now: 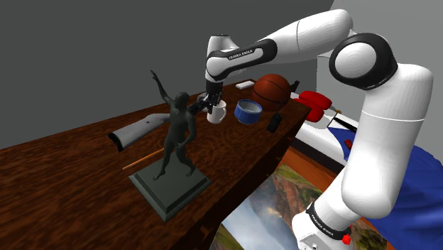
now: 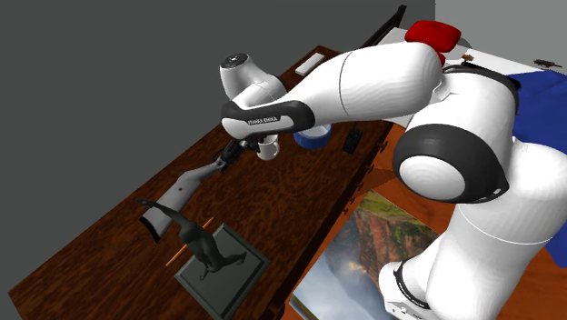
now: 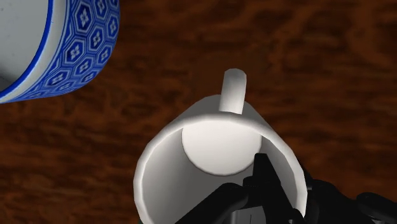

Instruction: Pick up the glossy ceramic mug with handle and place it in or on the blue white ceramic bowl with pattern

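A dark brown wooden desk (image 1: 85, 167) is seen in front of a plain grey wall. Toward the desk's far end a white mug (image 1: 217, 113) is found. The blue and white bowl (image 1: 248, 111), with little flower shapes on it, is set just beside the mug and closer to the desk's front edge, and the two are not touching. The black gripper (image 1: 211, 105) is placed right over the mug. One finger (image 3: 261, 172) is seen inside the cup and the other outside, so the mug's wall is pinched between them (the handle is left free, on the side away from the fingers). So the grab looks done. Whether the mug is lifted off the desk cannot be told. The mug is not yet in the bowl. It must be raised, carried the short way over the bowl, lowered and let go. A dark statue (image 1: 174, 142) and an orange ball (image 1: 272, 90) are set well out of that path.
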Controlling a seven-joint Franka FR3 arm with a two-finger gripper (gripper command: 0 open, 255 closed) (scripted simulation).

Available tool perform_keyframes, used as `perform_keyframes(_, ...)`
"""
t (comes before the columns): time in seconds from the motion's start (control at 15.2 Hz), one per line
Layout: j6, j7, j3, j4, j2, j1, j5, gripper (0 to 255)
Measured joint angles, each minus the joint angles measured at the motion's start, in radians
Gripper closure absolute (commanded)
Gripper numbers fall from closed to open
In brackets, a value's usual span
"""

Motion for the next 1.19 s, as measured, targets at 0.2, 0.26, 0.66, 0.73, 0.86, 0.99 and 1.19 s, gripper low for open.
perform_keyframes(0.2, -0.03, -0.002, 0.001, 0.019, -0.012, 0.0, 0.001, 255)
perform_keyframes(0.26, -0.042, -0.004, 0.0, 0.022, -0.02, 0.0, 0.002, 255)
perform_keyframes(0.66, -0.111, -0.008, 0.001, 0.061, -0.05, 0.0, 0.004, 255)
perform_keyframes(0.73, -0.122, -0.009, 0.002, 0.068, -0.055, 0.0, 0.005, 255)
perform_keyframes(0.86, -0.145, -0.009, 0.002, 0.088, -0.058, 0.001, 0.005, 255)
perform_keyframes(0.99, -0.169, -0.012, 0.002, 0.103, -0.067, 0.001, 0.006, 255)
perform_keyframes(1.19, -0.207, -0.015, 0.002, 0.13, -0.078, 0.001, 0.007, 255)
